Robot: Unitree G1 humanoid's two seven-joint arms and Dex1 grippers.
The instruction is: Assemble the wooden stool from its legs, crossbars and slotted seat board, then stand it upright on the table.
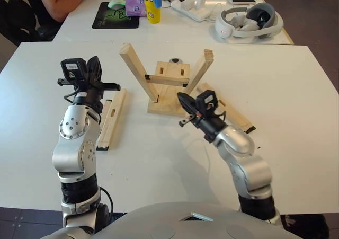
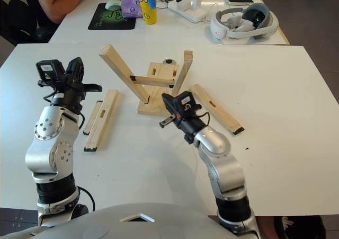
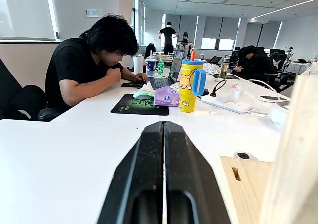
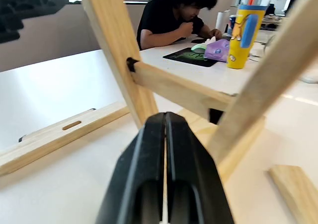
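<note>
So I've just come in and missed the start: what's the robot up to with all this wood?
It is partway through building a stool. The seat board lies flat with two legs plugged in, joined by a crossbar. A loose leg lies to its right, two loose pieces to its left. Both grippers are shut and empty: the left gripper by the loose pieces, the right gripper near the seat board.

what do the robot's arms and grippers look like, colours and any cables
The left arm and right arm are rounded silver-grey shells with black joint bands. The left gripper and right gripper are matt black, each with two tapering fingers. A black cable loops at the left wrist, whose camera block bears a white label.
</note>
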